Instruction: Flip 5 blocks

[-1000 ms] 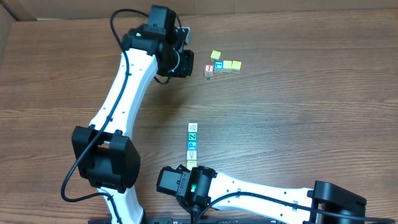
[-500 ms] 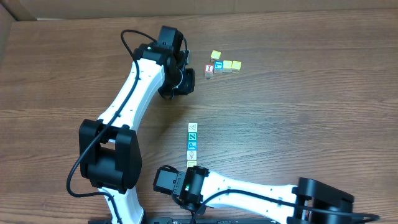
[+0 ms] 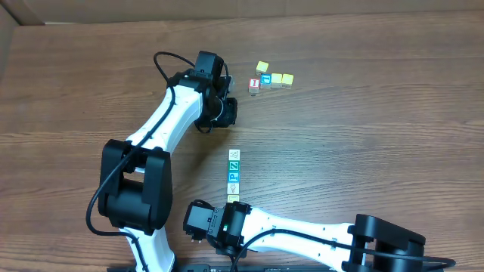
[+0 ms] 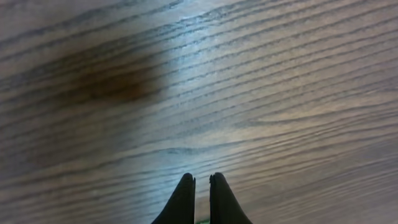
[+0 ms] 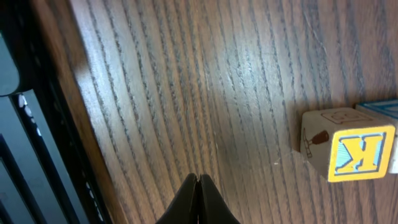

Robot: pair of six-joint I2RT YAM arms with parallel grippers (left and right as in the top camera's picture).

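The blocks lie in a short column near the table's front in the overhead view: a whitish block [image 3: 234, 154], a teal-green one [image 3: 234, 165], a blue one [image 3: 234, 176], another whitish one [image 3: 234, 187] and a pale cream one [image 3: 233, 199]. My left gripper [image 3: 228, 112] hovers shut behind the column; its wrist view shows only wood grain under my left gripper [image 4: 202, 180]. My right gripper [image 3: 194, 224] sits shut, just in front of the cream block. In the right wrist view my right gripper [image 5: 198, 182] holds nothing, and the cream block [image 5: 347, 152] shows a yellow K face at the right.
A separate cluster lies at the back: a red-faced cube [image 3: 254, 85], a blue-faced cube [image 3: 265, 78] and three yellow cubes [image 3: 277, 78]. The table's front edge and a dark rail [image 5: 25, 124] run close beside my right gripper.
The left arm has swung toward the front, bringing its gripper nearer the column. The right gripper has shifted slightly left. Both stay shut; no block has moved.
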